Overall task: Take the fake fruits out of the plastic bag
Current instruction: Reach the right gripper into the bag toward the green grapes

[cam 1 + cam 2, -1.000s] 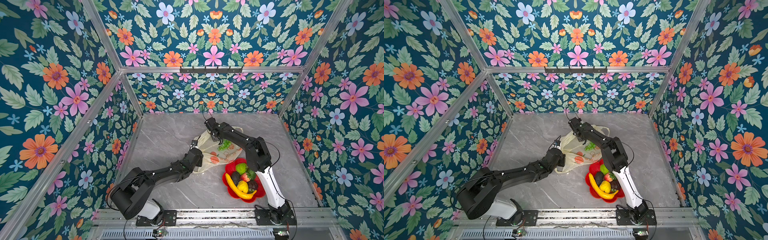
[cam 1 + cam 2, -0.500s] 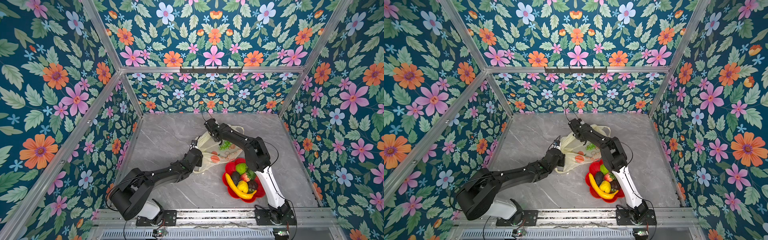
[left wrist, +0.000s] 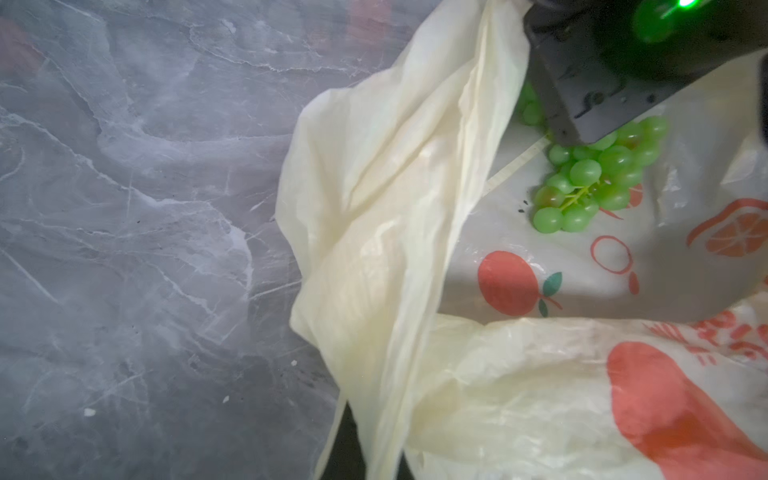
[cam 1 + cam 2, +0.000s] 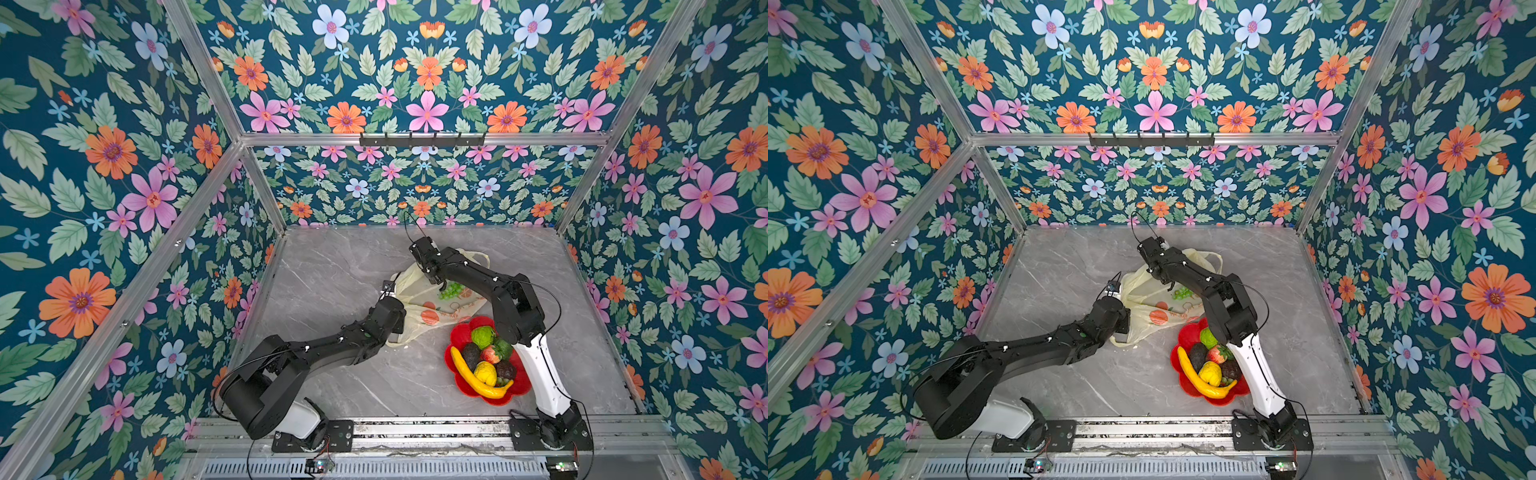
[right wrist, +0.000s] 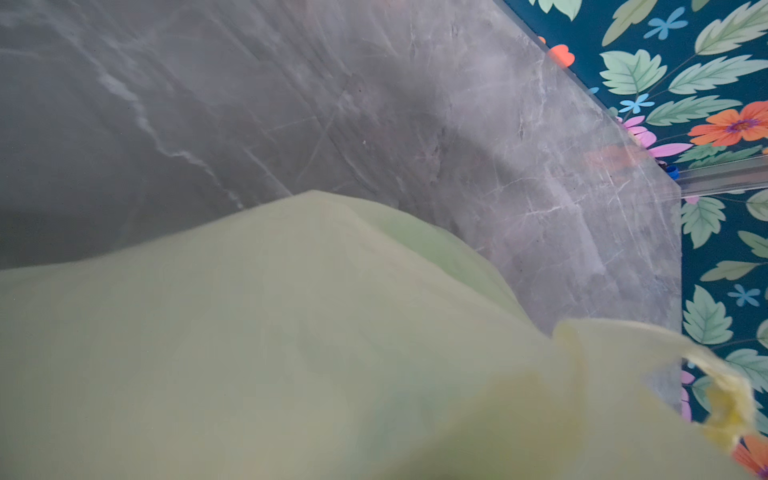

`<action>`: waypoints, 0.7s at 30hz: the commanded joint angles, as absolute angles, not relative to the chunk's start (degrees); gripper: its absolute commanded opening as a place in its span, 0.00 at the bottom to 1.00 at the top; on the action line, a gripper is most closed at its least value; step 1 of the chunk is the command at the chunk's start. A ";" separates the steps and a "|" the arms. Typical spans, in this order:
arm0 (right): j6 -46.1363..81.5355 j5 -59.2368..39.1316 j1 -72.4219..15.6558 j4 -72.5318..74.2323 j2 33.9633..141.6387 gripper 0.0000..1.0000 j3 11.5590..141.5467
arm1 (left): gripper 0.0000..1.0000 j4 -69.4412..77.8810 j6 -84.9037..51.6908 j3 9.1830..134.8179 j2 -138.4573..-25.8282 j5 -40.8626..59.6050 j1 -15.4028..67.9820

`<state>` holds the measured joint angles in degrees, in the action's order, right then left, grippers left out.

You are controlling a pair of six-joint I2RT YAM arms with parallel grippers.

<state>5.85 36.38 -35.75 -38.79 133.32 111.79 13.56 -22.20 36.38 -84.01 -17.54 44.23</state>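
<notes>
Near right on bench (image 4: 332,270): red dish (image 4: 455,332) heaped with fruits (image 4: 484,370). Left of it, left end effector (image 4: 397,332) closed, pinching near-left edge of bag (image 4: 419,299). Bag lies mid-bench, mouth gaping. Grapes (image 4: 451,289) sit inside, toward far side. Right end effector (image 4: 441,281) closed, reaching in from far side, touching top of grapes; actual grip hidden.

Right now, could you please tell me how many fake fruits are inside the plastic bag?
1: the green grape bunch lies inside the plastic bag, in its open mouth, right at the tip of the right gripper. More could be hidden under the bag's folds.
</notes>
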 commanded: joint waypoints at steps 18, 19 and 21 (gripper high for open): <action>8.88 23.40 -40.47 -34.99 116.53 0.00 97.94 | 0.06 13.27 -23.82 35.84 -82.01 -22.22 44.16; 8.96 23.06 -40.67 -34.51 115.46 0.00 96.78 | 0.06 13.27 -23.90 35.74 -81.84 -22.31 44.15; 9.35 22.59 -41.01 -34.26 113.73 0.00 95.30 | 0.06 13.18 -23.97 35.72 -81.65 -22.49 44.20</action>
